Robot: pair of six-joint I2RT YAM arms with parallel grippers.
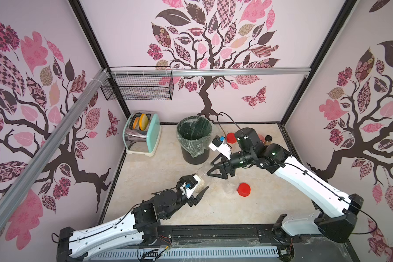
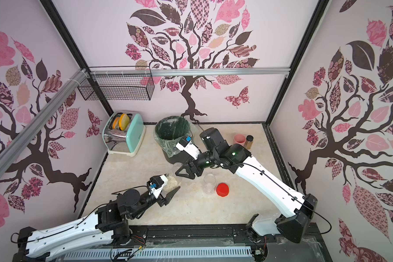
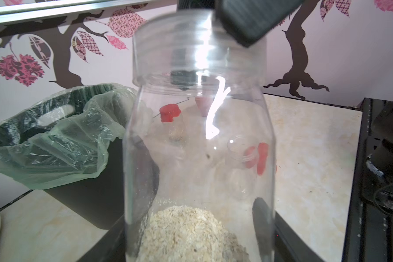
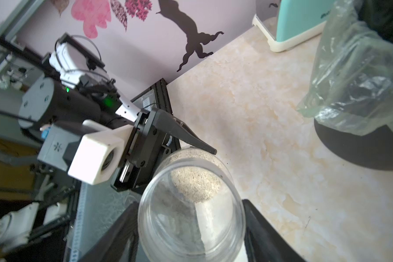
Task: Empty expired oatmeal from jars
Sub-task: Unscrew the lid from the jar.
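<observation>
A clear jar (image 1: pixel 204 175) (image 2: pixel 173 175) hangs tilted over the table in front of the bin, with oatmeal (image 3: pixel 186 231) (image 4: pixel 195 181) heaped at its lower end. My left gripper (image 1: pixel 197 188) (image 2: pixel 171 187) (image 3: pixel 202 199) is shut on the jar's base. My right gripper (image 1: pixel 210 170) (image 2: pixel 182 171) (image 4: pixel 191 233) is opening around its clear lid (image 3: pixel 197 45), one finger on each side. An empty open jar (image 1: pixel 231 184) (image 2: pixel 209 183) stands beside a loose red lid (image 1: pixel 244 189) (image 2: pixel 222 190). A red-lidded jar (image 1: pixel 231 138) stands behind the right arm.
The lined black bin (image 1: pixel 194 136) (image 2: pixel 171 131) stands just behind the held jar. A mint toaster (image 1: pixel 142 133) sits at the back left. A pink cup (image 2: pixel 239 139) and a brown bottle (image 2: pixel 249 141) stand at the back right. A wire basket (image 1: pixel 141 86) hangs on the wall.
</observation>
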